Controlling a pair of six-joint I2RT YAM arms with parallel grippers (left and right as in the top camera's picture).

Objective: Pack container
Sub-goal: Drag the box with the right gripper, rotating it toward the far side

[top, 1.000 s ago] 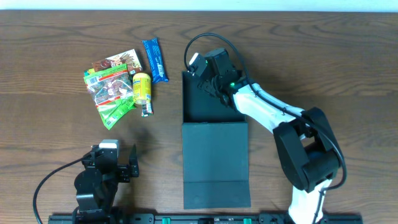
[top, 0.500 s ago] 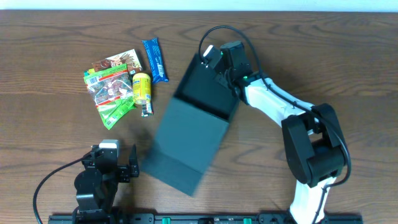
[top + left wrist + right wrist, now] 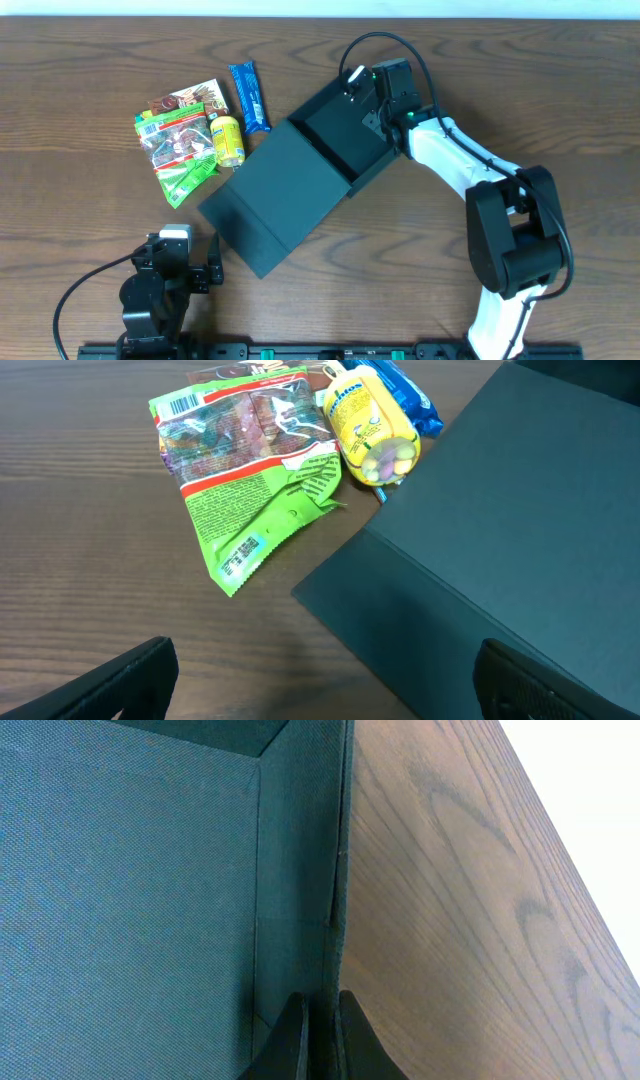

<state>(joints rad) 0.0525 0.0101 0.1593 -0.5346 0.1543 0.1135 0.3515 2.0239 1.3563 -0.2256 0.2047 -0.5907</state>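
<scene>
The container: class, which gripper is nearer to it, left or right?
Right. The right gripper is shut on the container's wall; the left gripper sits open, apart from it, toward the robot's side.

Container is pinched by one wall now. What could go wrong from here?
1. The right gripper pinches only one thin wall of the container, so the grip could slip or flex that wall.
2. The open lid lies close beside the yellow candy tube and the green packet. Turning further that way might shove them.
</scene>
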